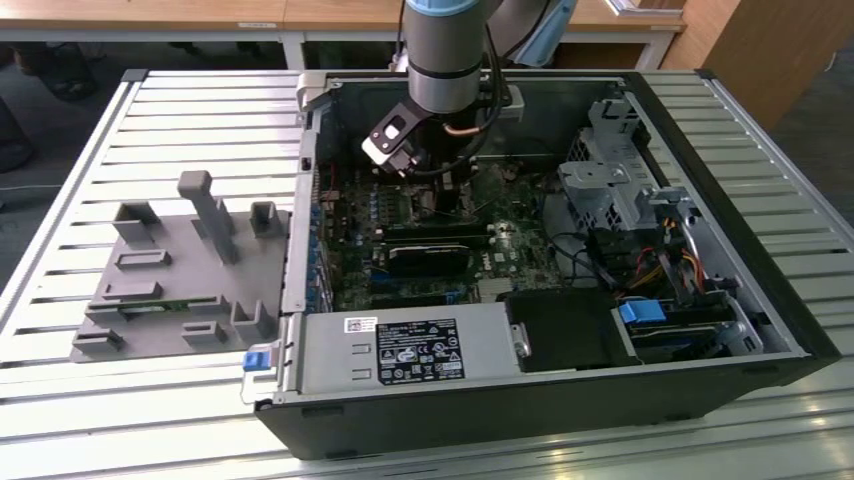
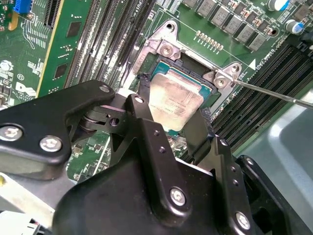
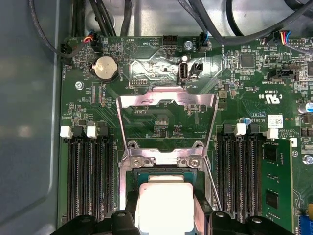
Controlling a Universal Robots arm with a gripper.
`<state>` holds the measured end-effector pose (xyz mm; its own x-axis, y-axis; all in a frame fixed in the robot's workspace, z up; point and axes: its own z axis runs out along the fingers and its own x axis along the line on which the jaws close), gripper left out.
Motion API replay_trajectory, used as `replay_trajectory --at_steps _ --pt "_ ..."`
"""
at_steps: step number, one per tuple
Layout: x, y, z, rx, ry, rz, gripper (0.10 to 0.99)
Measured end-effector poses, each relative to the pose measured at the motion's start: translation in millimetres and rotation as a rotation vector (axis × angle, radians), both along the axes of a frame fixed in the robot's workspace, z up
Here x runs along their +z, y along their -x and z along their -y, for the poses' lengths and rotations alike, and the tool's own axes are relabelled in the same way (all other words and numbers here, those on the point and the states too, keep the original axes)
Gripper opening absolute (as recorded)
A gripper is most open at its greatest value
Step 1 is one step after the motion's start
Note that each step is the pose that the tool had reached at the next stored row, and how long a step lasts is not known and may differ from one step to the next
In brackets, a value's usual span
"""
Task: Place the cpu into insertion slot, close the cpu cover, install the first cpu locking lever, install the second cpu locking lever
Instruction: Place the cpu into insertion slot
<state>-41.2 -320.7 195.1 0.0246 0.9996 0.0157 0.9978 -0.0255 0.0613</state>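
My gripper is shut on the cpu, a silver-beige square chip held by two opposite edges between black fingers. The chip sits level right over the insertion slot, whose dark rim shows around it; I cannot tell whether it is fully seated. In the first wrist view the cpu lies between my gripper fingertips. Beyond it the cpu cover is swung open. A thin locking lever juts out beside the socket. In the exterior view the gripper reaches down into the computer case.
Black memory slots flank the socket on both sides. A coin battery and cables lie beyond the cover. The case holds a drive cage and a power supply. A grey fixture tray sits at the exterior view's left.
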Motion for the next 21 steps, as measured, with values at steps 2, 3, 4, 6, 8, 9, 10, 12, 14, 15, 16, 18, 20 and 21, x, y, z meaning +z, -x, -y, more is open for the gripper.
replay_trajectory --at_steps 2,3,4,6,8,9,10,12,14,15,16,18,20,21 --pt "-0.1 0.0 0.0 0.0 0.0 0.0002 0.529" --pt "-0.1 0.0 0.0 0.0 0.0 0.0002 0.529" --pt "-0.1 0.0 0.0 0.0 0.0 0.0001 0.529" --pt "-0.2 0.0 0.0 0.0 0.0 0.0001 0.529" --pt "-0.2 0.0 0.0 0.0 0.0 0.0002 0.541" --pt "-0.2 0.0 0.0 0.0 0.0 0.0002 0.541" --pt "-0.3 0.0 0.0 0.0 0.0 0.0002 0.604" --pt "-0.3 0.0 0.0 0.0 0.0 0.0002 0.604" --pt "-0.3 0.0 0.0 0.0 0.0 0.0002 0.604" --pt "-0.2 0.0 -0.1 0.0 0.0 0.0002 0.604" --pt "0.2 0.0 0.0 0.0 0.0 0.0002 0.604" --pt "1.5 0.0 0.0 0.0 0.0 0.0002 0.604" --pt "3.5 0.0 -0.1 0.0 0.0 0.0002 0.604" --pt "4.6 0.0 0.0 0.0 0.0 0.0002 0.604"
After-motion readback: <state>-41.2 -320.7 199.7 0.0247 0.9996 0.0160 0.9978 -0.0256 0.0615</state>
